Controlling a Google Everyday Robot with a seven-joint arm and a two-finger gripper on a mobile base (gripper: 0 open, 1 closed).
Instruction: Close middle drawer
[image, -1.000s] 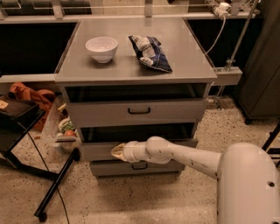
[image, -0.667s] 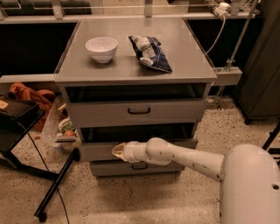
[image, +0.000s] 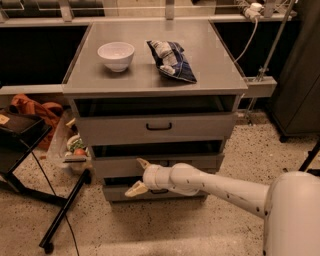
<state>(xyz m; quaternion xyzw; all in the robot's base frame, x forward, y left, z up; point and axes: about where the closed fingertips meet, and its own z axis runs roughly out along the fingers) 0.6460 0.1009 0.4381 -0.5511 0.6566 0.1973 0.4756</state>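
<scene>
The grey cabinet (image: 150, 75) has three drawers. The middle drawer (image: 112, 166) stands slightly open, with a dark gap above its flat grey front. Its black handle is mostly hidden behind my arm. My gripper (image: 138, 176) is right in front of this drawer, left of its centre. It is open and empty, the upper fingertip (image: 142, 163) against the drawer's front and the lower one (image: 133, 190) over the bottom drawer (image: 117, 194). The top drawer (image: 159, 127), taller and with a black handle, also stands slightly out.
A white bowl (image: 116, 55) and a dark snack bag (image: 171, 60) lie on the cabinet's top. A black stand (image: 60, 215) and a bin of items (image: 74, 147) are on the floor to the left. A dark cabinet (image: 300, 90) stands at the right.
The middle drawer's front sits a little further in and the gap above it is narrower. My gripper has followed it slightly and has opened wider.
</scene>
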